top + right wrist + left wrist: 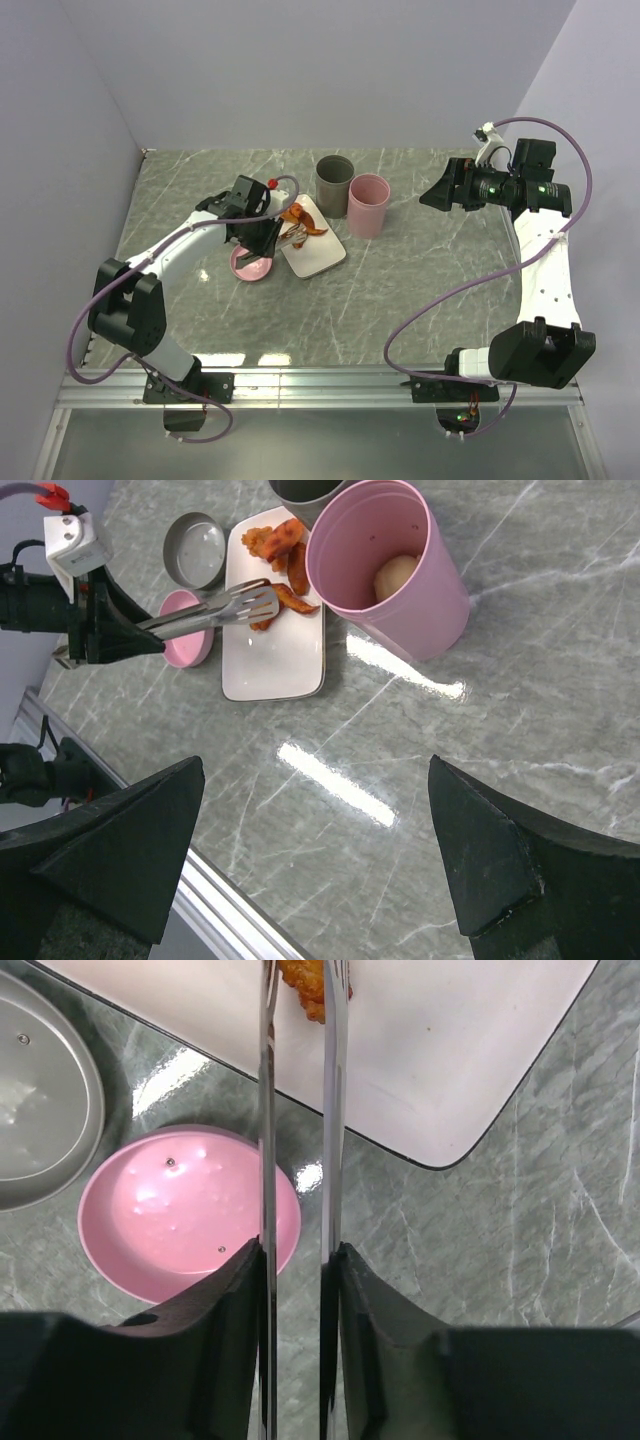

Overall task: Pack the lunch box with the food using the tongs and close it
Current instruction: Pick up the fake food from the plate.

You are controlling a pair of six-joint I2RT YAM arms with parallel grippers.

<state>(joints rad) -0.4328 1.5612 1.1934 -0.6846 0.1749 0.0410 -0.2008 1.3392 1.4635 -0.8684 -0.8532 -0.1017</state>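
My left gripper [300, 1250] is shut on the silver tongs [267, 1110], one finger pressing each arm. The two arms stand narrowly apart and reach over the white tray [420, 1050], with an orange-brown piece of food [305, 985] between their tips. From the right wrist, the tongs [215, 610] end at the food [280, 545] piled on the tray's far end. The dark grey lunch box [333, 180] stands open behind the tray. Its grey lid [195, 548] lies left of the tray. My right gripper [315, 765] hangs open and empty above the table, at the right [432, 192].
A pink canister [390, 565] with a pale lump inside stands right of the lunch box. Its pink lid [185, 1210] lies on the table just under my left gripper, beside the grey lid [40, 1090]. The table's metal front rail [320, 385] runs along the near edge.
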